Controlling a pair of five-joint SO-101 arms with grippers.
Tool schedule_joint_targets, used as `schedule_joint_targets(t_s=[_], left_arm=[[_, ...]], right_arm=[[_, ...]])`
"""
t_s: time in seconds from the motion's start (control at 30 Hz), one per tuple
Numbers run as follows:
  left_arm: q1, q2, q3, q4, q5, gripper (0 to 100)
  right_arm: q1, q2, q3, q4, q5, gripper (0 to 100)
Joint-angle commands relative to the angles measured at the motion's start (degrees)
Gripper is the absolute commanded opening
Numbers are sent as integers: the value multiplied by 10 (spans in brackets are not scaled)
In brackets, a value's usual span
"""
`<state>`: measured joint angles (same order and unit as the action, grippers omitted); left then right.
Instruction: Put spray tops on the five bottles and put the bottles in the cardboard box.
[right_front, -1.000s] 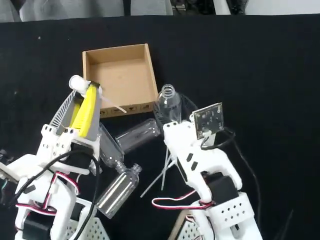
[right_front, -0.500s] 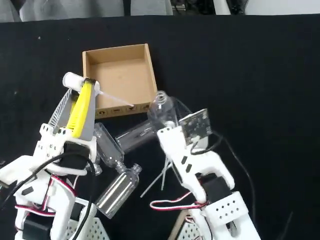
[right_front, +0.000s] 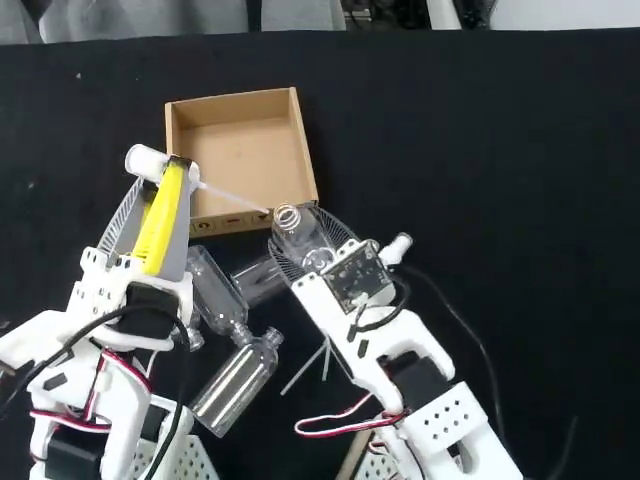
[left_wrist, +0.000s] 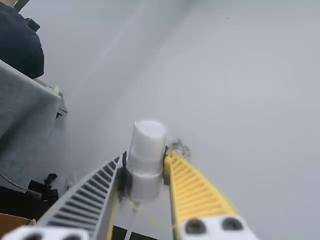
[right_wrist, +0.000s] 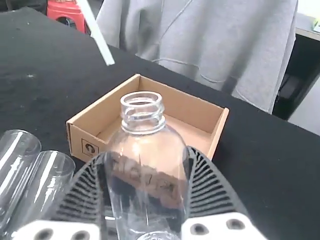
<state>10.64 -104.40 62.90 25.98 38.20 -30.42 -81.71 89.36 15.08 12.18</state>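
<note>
Left gripper is clamped on a white spray top, held up in the air beside the cardboard box, at its near left corner. Right gripper grasps a clear bottle, neck tilted toward the box. Other bottles lie on the black table. A grey cloth hangs behind.

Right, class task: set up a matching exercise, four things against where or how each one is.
1 spray top
2 box
3 bottle nearest box
4 silvery bottle

A lying on table
B in right claw
C brown, open-topped
D in left claw

Pairs: 1-D, 2-C, 3-B, 4-A
</note>
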Motion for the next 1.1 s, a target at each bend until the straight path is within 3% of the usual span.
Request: schedule_joint_targets(t_s=[0.0,1.07], left_arm=[[0,4,-6,-12,4,28],[37,3,43,-15,-19,29]], right_arm=[[-11,-15,-5,-18,8,18],[-42,-15,-2,-34,27,18]])
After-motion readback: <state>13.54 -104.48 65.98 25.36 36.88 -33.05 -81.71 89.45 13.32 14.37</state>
